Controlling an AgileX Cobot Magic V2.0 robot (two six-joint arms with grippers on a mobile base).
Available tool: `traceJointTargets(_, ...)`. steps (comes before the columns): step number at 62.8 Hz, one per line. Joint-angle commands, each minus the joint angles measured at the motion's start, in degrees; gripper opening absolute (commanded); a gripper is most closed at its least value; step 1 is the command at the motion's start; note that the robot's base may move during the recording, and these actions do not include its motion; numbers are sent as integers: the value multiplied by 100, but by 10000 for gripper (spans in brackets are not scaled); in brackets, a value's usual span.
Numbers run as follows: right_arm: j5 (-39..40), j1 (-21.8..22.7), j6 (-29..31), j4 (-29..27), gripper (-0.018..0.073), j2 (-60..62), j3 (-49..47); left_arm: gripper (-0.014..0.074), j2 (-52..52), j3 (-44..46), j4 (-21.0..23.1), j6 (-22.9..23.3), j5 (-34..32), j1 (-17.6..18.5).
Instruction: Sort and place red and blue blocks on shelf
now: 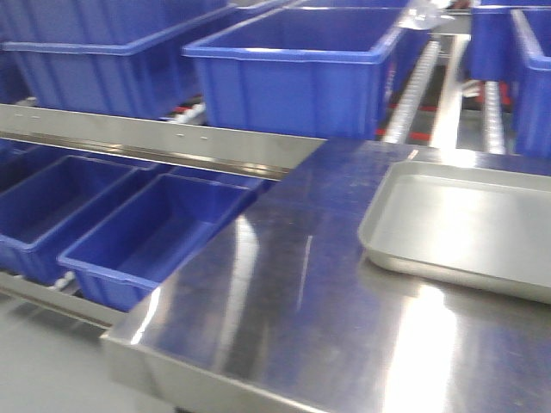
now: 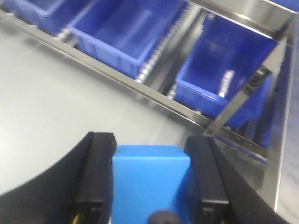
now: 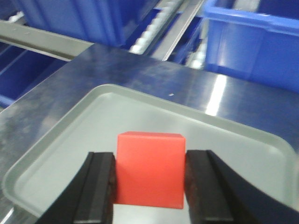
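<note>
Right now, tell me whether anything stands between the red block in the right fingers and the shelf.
Nothing visible does. The red block sits between the right fingers over the grey tray. Ahead lie only the tray's low rim and bare tabletop before the shelf. A blue bin stands on it at one side.

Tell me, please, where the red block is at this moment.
In the right wrist view, the red block is gripped by the right hand, over the shallow grey tray that lies on the steel tabletop.
</note>
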State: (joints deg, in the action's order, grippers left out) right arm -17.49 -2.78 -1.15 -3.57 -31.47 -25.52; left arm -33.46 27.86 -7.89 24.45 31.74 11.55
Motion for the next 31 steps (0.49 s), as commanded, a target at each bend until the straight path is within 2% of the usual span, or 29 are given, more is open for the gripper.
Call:
traceJointTargets(1, 531, 22, 31, 45, 49, -114, -164, 125, -27, 178, -15, 12, -431, -12)
traceJointTargets(31, 375, 22, 31, 45, 49, -174, -164, 125, -31, 178, -15, 12, -397, -12)
